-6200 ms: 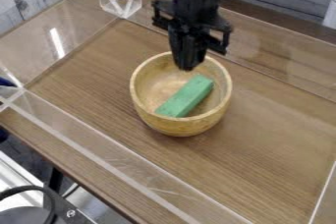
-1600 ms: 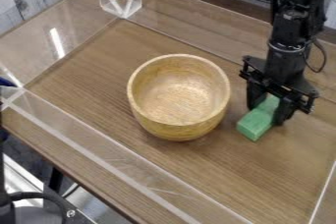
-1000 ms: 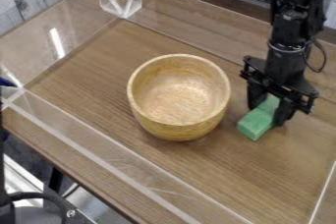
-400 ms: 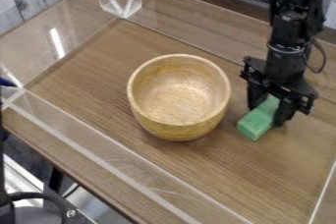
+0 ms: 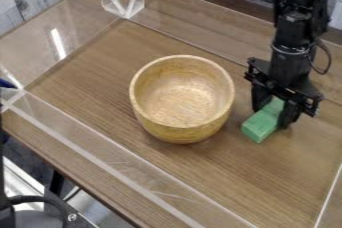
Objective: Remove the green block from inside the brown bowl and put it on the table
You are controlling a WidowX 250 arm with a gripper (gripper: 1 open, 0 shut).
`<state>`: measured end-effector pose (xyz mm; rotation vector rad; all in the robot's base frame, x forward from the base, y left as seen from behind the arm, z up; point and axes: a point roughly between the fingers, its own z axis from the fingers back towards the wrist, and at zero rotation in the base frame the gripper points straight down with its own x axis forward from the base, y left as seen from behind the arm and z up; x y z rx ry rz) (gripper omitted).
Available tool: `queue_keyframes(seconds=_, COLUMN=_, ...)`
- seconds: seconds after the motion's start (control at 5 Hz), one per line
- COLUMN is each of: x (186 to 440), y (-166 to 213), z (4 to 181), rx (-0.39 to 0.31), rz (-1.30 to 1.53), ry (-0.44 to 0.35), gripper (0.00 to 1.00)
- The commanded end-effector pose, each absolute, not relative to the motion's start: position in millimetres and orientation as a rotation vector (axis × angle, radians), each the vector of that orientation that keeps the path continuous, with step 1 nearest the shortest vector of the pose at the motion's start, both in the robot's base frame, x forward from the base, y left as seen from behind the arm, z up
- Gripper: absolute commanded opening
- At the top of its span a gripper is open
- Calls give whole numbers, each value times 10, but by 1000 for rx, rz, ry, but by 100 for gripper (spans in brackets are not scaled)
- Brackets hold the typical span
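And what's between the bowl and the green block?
Just a narrow strip of bare table between the bowl and green block, seen in the camera view.

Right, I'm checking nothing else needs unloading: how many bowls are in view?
1: the brown bowl, on the table, beside the green block.

Bowl (image 5: 182, 97) blocks L of block (image 5: 263, 121); bare table (image 5: 262, 184) in front.
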<state>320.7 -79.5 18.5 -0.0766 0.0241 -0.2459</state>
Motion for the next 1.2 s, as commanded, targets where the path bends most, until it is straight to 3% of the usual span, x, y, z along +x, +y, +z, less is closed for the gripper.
queue_keyframes(seconds=0.0, x=3233, y=-743, z=238, rx=-76, rz=-259, ry=8, gripper=0)
queue_keyframes(seconds=1.0, x=3274, y=-665, z=514, rx=-107, rz=-225, ry=-24, gripper=0)
